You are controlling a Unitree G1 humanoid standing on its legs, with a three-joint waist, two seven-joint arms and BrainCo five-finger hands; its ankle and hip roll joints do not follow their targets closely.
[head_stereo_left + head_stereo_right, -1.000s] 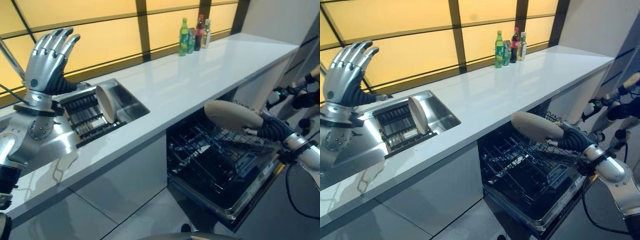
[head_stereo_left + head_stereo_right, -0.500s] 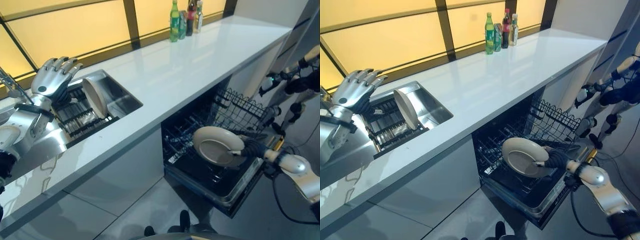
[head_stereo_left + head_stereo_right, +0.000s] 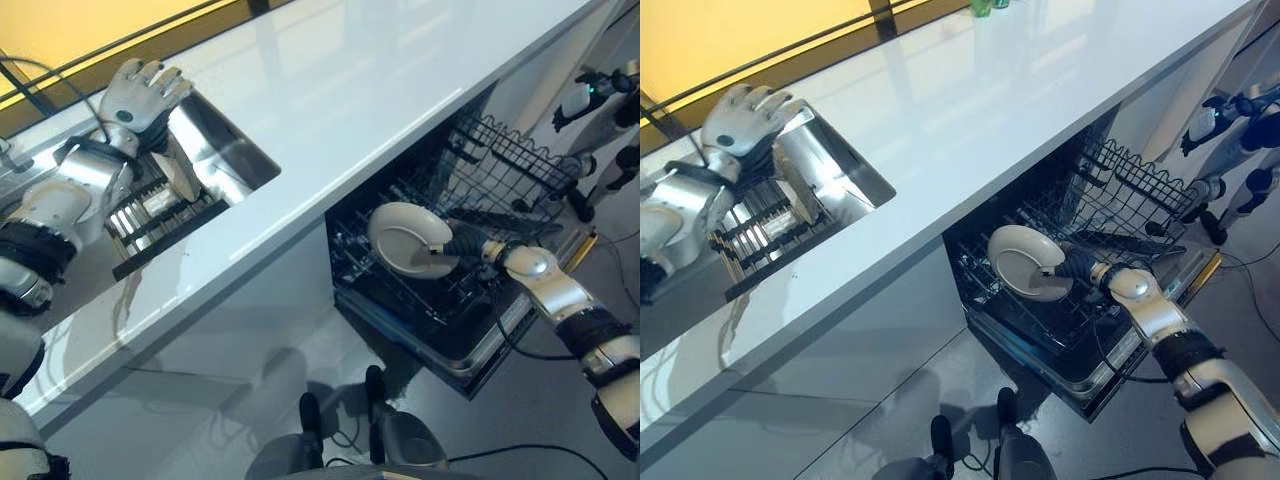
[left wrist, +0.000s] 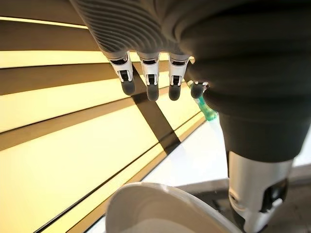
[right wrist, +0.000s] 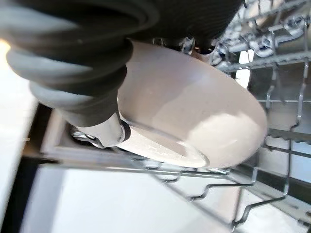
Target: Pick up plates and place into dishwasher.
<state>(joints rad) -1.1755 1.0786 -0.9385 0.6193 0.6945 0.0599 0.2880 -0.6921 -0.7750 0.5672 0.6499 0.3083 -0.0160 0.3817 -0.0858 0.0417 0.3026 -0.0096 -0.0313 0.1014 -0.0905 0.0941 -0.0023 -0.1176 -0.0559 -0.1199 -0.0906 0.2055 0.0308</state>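
A cream plate (image 3: 402, 238) is tilted on edge inside the open dishwasher's lower wire rack (image 3: 500, 170), and its rim lies against the wires (image 5: 194, 170). My right hand (image 3: 455, 250) is shut on the plate's right edge, with the thumb (image 5: 99, 133) pressed on its face. A second cream plate (image 3: 184, 173) stands upright in the dark dish rack (image 3: 150, 215) inside the steel sink (image 3: 235, 150). Just above and behind it hovers my left hand (image 3: 140, 88), open, with its fingers (image 4: 148, 73) straight over the plate's rim (image 4: 160, 206) and apart from it.
The long white countertop (image 3: 330, 90) runs between the sink and the dishwasher. The dishwasher's pulled-out rack and lowered door (image 3: 480, 355) jut into the floor space below. Another robot's arm (image 3: 600, 95) stands at the far right.
The camera has tipped downward. My right hand has lowered the plate further into the dishwasher rack. My left hand has come down closer to the plate in the sink.
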